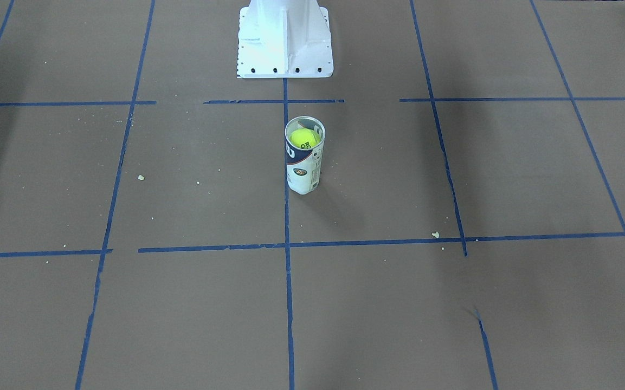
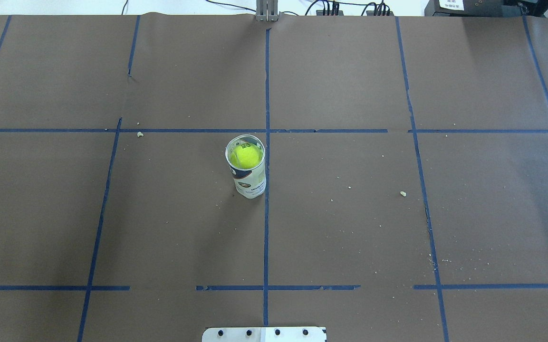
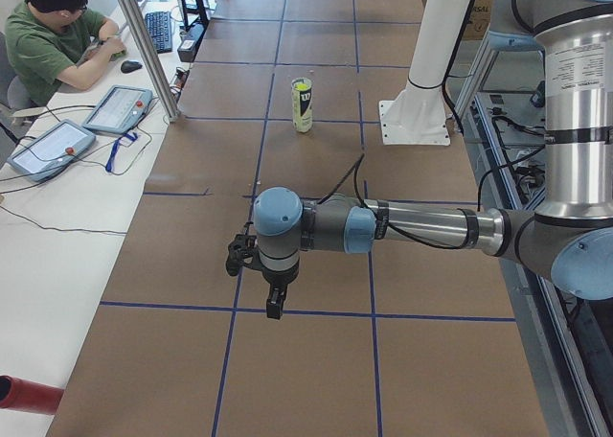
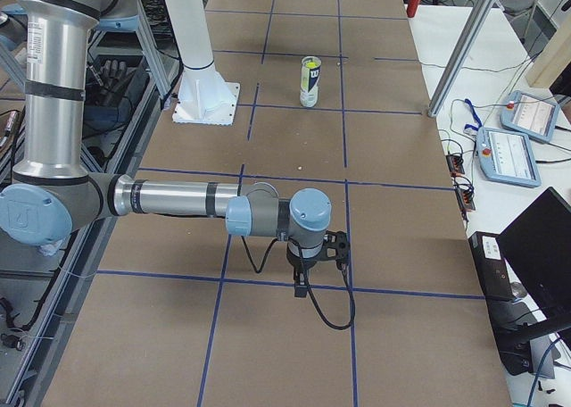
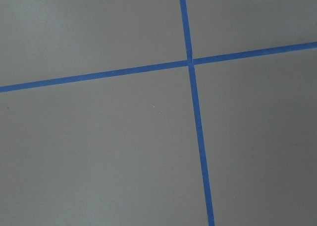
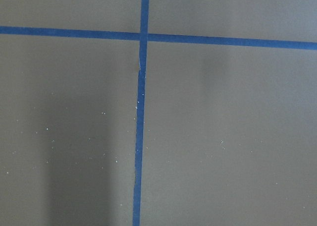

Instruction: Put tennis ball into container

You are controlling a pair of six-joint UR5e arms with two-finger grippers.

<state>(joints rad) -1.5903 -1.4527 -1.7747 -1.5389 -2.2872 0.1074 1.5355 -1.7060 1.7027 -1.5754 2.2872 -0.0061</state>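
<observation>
The container stands upright near the table's middle, a white can with a navy band. The tennis ball sits inside it just below the open rim, also seen from above as the ball in the can. My left gripper hangs over the table's left end, far from the can. My right gripper hangs over the right end, far from the can. Whether either is open or shut I cannot tell. Both wrist views show only brown paper and blue tape.
The white pedestal base stands behind the can on the robot's side. Blue tape lines grid the brown paper. A seated operator and teach pendants are beside the table's far edge; more pendants lie there.
</observation>
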